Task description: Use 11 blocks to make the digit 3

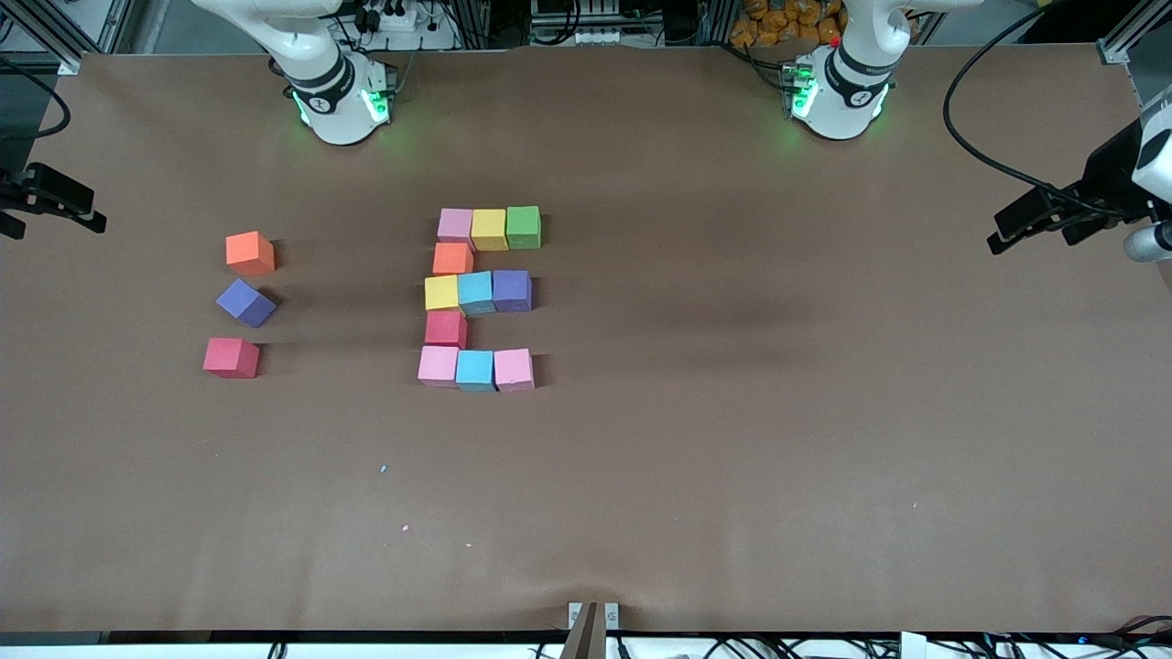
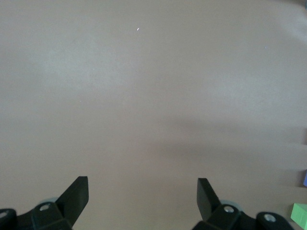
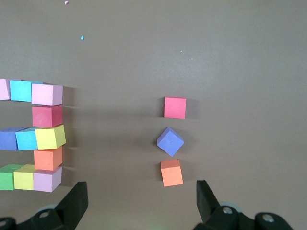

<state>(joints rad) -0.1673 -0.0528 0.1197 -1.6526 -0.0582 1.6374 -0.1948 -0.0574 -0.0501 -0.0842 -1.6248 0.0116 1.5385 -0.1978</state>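
Foam blocks (image 1: 476,296) — eleven in digit 3 (image 1: 446,329), three loose.

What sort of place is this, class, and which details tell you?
Probably a robotics lab: two robot arm bases stand at a brown-covered table, cables trail around its edges, and foam blocks form a test figure.

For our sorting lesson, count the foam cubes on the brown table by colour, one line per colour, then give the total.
Pink foam cubes: 3
Yellow foam cubes: 2
Green foam cube: 1
Orange foam cubes: 2
Light blue foam cubes: 2
Purple foam cubes: 2
Red foam cubes: 2
Total: 14
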